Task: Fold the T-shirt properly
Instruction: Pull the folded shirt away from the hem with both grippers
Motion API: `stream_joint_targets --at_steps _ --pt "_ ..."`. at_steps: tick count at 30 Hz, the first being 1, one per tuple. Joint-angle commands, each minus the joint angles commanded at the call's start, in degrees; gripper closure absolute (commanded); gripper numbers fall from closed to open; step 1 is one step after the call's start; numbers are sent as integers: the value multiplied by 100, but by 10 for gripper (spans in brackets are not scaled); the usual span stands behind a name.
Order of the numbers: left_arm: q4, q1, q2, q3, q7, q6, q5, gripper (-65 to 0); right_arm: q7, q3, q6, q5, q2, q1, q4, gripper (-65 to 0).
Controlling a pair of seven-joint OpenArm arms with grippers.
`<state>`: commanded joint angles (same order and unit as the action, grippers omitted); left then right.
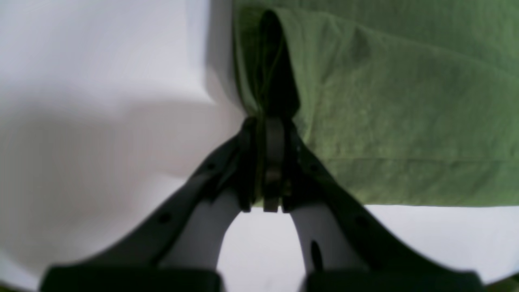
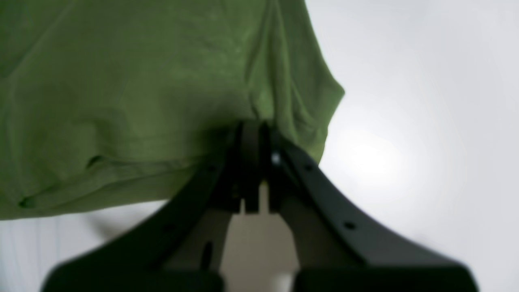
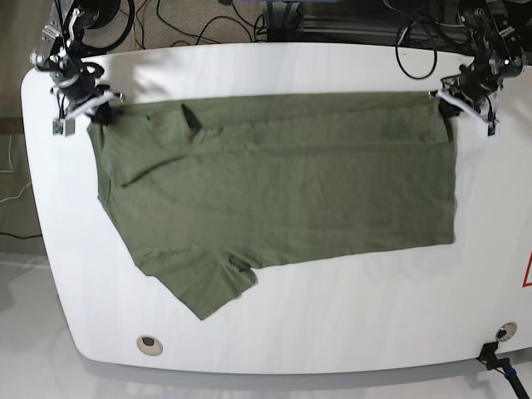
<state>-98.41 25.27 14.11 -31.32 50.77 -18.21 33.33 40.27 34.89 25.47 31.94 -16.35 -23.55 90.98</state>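
Arms reach low over the far corners of our table (image 3: 274,332); left gripper (image 1: 267,121) and right gripper (image 2: 253,125) have jaws clamped on the T-shirt (image 3: 283,191).

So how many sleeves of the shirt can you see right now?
1: a sleeve of the T-shirt lies flat near the table's front edge. The other looks folded under near the left pincer.

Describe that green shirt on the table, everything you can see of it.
The T-shirt is plain olive-green, soft-looking cloth, no print. It lies sideways on the white table, folded lengthwise, one short sleeve sticking out toward the near edge. Each far corner is pinched: the right pincer and left pincer are shut on it.
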Motion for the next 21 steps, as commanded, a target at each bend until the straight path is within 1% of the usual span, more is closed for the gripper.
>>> stream_joint_targets --at_steps 2,5,6,14,21 --pt "-94 166 55 -2 25 -30 31 0 1 19 16 36 1 -165 27 0" --pt "-165 361 113 -21 46 -64 55 0 18 35 -8 87 5 -372 61 0" --pt "-145 338 41 -12 25 -6 -21 0 -113 88 24 40 -33 -85 53 0" --pt "-318 711 25 -128 20 -8 -23 0 -122 206 13 69 -62 -431 212 0" --pt "-307 891 21 -128 -7 -9 -31 0 -8 226 34 193 -46 -591 297 0"
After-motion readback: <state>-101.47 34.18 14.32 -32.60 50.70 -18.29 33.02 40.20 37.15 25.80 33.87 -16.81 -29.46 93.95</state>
